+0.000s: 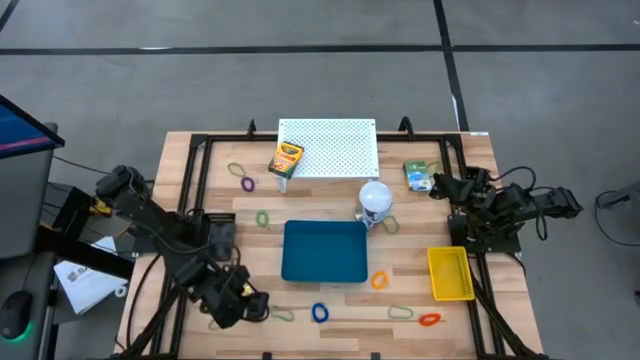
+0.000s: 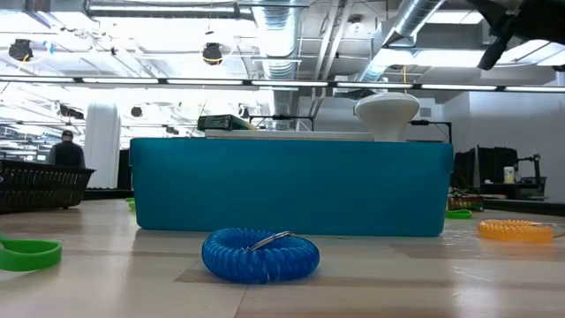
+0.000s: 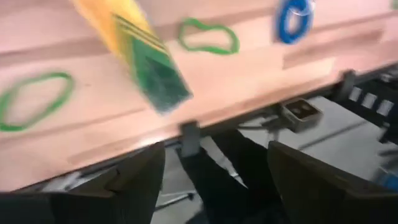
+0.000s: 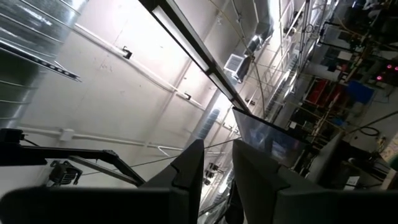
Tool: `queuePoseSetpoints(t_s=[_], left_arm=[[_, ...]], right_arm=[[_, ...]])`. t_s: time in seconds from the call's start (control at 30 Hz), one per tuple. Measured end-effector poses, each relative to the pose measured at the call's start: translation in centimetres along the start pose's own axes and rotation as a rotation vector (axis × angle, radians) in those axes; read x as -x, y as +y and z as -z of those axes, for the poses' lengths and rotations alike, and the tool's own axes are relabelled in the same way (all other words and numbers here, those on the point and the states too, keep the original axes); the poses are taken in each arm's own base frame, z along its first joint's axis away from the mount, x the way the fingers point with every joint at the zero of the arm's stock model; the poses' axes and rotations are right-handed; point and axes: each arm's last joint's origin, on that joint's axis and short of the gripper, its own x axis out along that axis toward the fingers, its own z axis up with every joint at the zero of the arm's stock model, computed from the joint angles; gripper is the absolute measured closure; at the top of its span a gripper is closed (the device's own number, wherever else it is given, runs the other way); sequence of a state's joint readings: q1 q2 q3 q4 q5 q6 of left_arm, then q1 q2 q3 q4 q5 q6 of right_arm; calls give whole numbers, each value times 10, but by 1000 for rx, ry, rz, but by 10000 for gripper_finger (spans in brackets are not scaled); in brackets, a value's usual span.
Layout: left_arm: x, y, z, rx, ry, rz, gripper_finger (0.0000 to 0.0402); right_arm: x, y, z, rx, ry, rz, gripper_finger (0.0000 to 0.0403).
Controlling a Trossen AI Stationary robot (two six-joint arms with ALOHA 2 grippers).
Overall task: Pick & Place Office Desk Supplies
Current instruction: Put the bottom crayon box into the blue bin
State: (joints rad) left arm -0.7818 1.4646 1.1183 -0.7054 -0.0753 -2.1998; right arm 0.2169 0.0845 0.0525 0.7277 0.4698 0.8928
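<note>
My left gripper (image 1: 247, 306) hangs open over the table's near left edge, its fingers (image 3: 130, 180) wide apart with nothing between them. Just ahead of it a yellow-green packet (image 3: 146, 59) lies flat on the wood, with green loops (image 3: 208, 37) and a blue loop (image 3: 292, 18) beyond. The blue loop (image 2: 260, 254) lies flat in front of the teal tray (image 2: 291, 185). The crayon box (image 1: 285, 160) rests at the white board's corner. A packet lies at the far right. My right gripper (image 4: 217, 162) points up at the ceiling, a narrow gap between its fingers, holding nothing.
A teal tray (image 1: 325, 250) sits mid-table and a yellow bin (image 1: 450, 272) at the near right. A white tapered object stands beside the perforated board (image 1: 328, 147). More loops lie scattered: purple (image 1: 248, 183), green (image 1: 262, 218), orange (image 1: 380, 281), red-orange (image 1: 430, 320).
</note>
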Motion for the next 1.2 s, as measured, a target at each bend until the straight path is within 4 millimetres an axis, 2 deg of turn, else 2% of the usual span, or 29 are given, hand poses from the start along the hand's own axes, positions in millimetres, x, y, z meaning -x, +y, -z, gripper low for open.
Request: queuePoseSetpoints(t_s=[0.17, 0.7, 1.2], left_arm=[[-2, 5, -4, -19, 18, -56, 131], [-36, 21, -35, 42, -2, -128, 131], [-55, 35, -56, 81, -5, -124, 131]], right_arm=[[0, 1, 0, 11, -4, -6, 320], [0, 1, 0, 31, 5, -20, 320], [0, 2, 0, 23, 31, -42, 320]])
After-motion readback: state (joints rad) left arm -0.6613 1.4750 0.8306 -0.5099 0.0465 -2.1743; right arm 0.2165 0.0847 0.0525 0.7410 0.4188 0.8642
